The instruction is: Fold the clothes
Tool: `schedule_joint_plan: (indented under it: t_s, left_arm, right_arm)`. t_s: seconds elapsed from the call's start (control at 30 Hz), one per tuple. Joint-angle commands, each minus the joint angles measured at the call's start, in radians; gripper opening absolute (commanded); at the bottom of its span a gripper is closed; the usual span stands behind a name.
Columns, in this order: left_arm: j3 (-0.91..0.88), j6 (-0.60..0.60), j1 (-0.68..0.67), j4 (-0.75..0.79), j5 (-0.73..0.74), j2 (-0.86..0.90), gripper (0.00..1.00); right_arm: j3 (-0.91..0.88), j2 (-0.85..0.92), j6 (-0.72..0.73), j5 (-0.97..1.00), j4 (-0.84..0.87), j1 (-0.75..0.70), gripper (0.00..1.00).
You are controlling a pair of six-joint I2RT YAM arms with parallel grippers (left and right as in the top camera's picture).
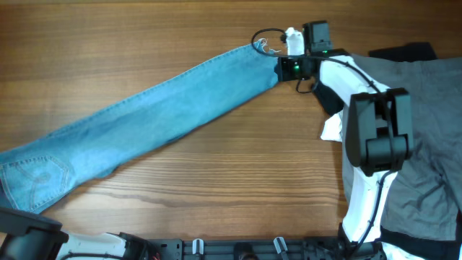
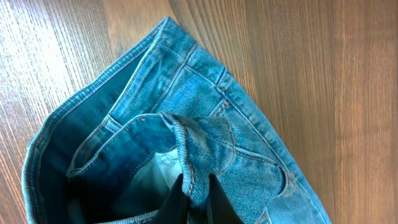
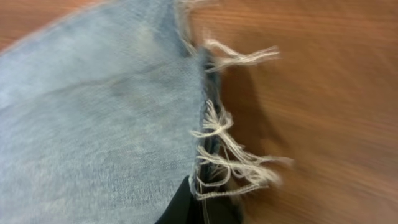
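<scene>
Light-blue denim jeans (image 1: 166, 108) lie stretched in a long diagonal band from the lower left to the top middle of the table. My right gripper (image 1: 283, 66) is shut on the frayed hem (image 3: 214, 155) at the top end; in the right wrist view its dark fingers (image 3: 208, 208) clamp the hem edge. My left gripper (image 2: 196, 190) is shut on a fold of the waistband (image 2: 186, 137), with the open waist below it. In the overhead view the left arm (image 1: 29, 237) shows, at the bottom left corner beside the back pocket (image 1: 36, 177).
Grey trousers (image 1: 426, 130) are piled at the right edge under the right arm, with a white piece (image 1: 332, 128) and a black piece (image 1: 404, 52) beside them. Bare wood table (image 1: 144, 43) lies above and below the jeans.
</scene>
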Motion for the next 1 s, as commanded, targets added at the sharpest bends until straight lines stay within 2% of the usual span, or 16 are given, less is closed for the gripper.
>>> schedule_joint_plan:
  t_s: [0.0,0.17,0.2,0.23,0.3,0.37,0.43,0.53,0.57,0.67,0.7,0.77,0.83,0.87,0.93,0.97]
  left_arm:
    - [0.003,-0.013,-0.002,0.0,0.012,0.0,0.04]
    - [0.003,-0.013,-0.002,-0.002,0.01,0.0,0.04]
    - [0.003,-0.013,-0.002,-0.012,-0.01,0.0,0.04]
    - [0.003,-0.014,-0.002,-0.028,-0.054,0.0,0.04]
    - [0.003,-0.081,-0.002,-0.078,-0.2,0.002,0.04]
    - [-0.002,-0.103,-0.001,-0.075,-0.239,0.008,0.07]
    - [-0.015,-0.103,-0.002,-0.059,-0.238,0.021,0.16]
    - [-0.014,-0.1,0.001,-0.035,-0.235,0.043,0.56]
    - [-0.011,-0.099,0.0,-0.019,-0.221,0.041,0.75]
    - [0.076,-0.066,0.0,-0.011,-0.023,0.027,0.78]
    - [0.105,-0.044,0.0,-0.011,0.112,0.018,0.75]
    - [0.122,-0.038,-0.02,-0.039,0.354,0.005,0.46]
    - [0.099,0.037,-0.108,-0.168,0.352,0.006,0.14]
    - [0.057,0.042,-0.173,-0.195,0.271,0.006,0.06]
    - [-0.036,0.032,-0.272,-0.148,0.196,0.006,0.06]
    - [-0.092,0.029,-0.32,-0.117,0.185,0.006,0.06]
  right_arm:
    - [0.004,-0.118,0.176,0.2,-0.112,-0.097,0.04]
    - [0.004,-0.159,0.055,0.212,-0.212,-0.142,0.06]
    - [0.004,-0.159,-0.011,0.169,-0.203,-0.138,0.18]
    - [0.004,-0.159,-0.079,0.098,-0.182,-0.13,0.45]
    - [0.004,-0.159,-0.091,0.056,-0.145,-0.117,0.61]
    - [0.004,-0.159,-0.058,0.055,-0.122,-0.113,0.64]
    - [0.004,-0.159,-0.058,0.055,-0.122,-0.113,0.65]
    - [0.004,-0.159,-0.058,0.055,-0.126,-0.112,0.69]
    - [0.004,-0.159,-0.058,0.055,-0.126,-0.112,0.69]
    - [0.004,-0.159,-0.058,0.055,-0.13,-0.112,0.72]
    - [0.004,-0.159,-0.057,0.055,-0.134,-0.112,0.72]
    - [0.004,-0.159,0.002,0.045,-0.15,-0.111,0.72]
    - [0.004,-0.148,0.069,0.034,-0.172,-0.104,0.76]
    - [0.004,-0.137,0.069,0.034,-0.172,-0.1,0.83]
    - [0.003,-0.109,0.047,0.023,-0.156,-0.089,0.88]
    - [0.003,-0.087,-0.064,-0.027,-0.129,-0.078,0.87]
